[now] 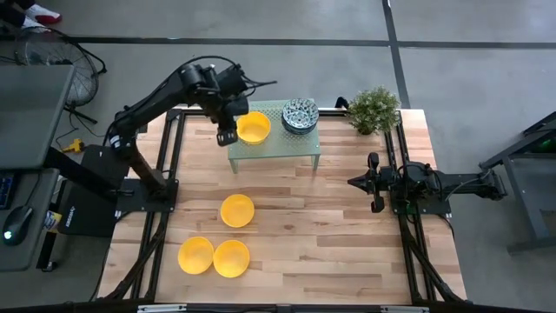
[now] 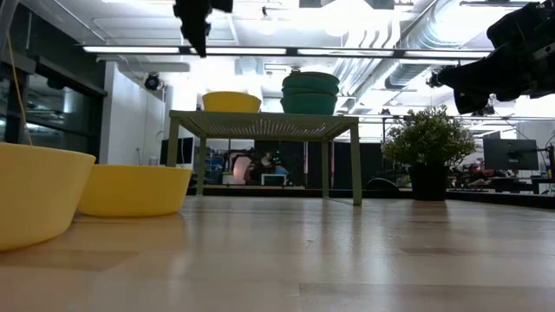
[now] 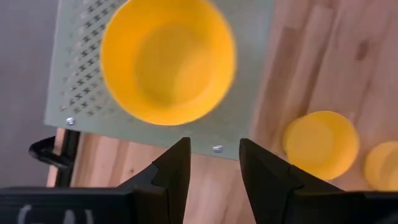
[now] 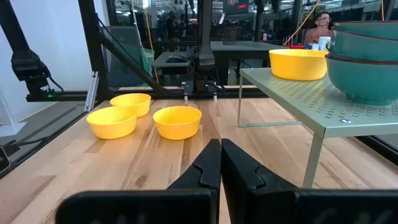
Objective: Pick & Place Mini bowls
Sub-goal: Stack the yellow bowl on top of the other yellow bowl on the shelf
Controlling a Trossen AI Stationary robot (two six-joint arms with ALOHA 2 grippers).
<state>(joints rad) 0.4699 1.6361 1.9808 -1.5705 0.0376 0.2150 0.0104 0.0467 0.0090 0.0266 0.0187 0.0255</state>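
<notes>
One yellow mini bowl (image 1: 253, 127) (image 3: 168, 59) stands upright on the pale green rack (image 1: 276, 154), next to a stack of blue-grey patterned mini bowls (image 1: 300, 116) (image 2: 310, 93). Three more yellow bowls (image 1: 237, 209) (image 1: 196, 255) (image 1: 231, 257) sit on the wooden table near its near-left part. My left gripper (image 1: 226, 133) (image 3: 214, 146) hovers open above the rack's left edge, just left of the yellow bowl, touching nothing. My right gripper (image 1: 375, 184) (image 4: 220, 144) waits shut at the table's right side, above the wood.
A small potted plant (image 1: 375, 109) stands at the far right of the table beside the rack. Black frame rails (image 1: 165, 187) run along both table sides. Bare wood lies between the rack and the three yellow bowls and across the table's middle right.
</notes>
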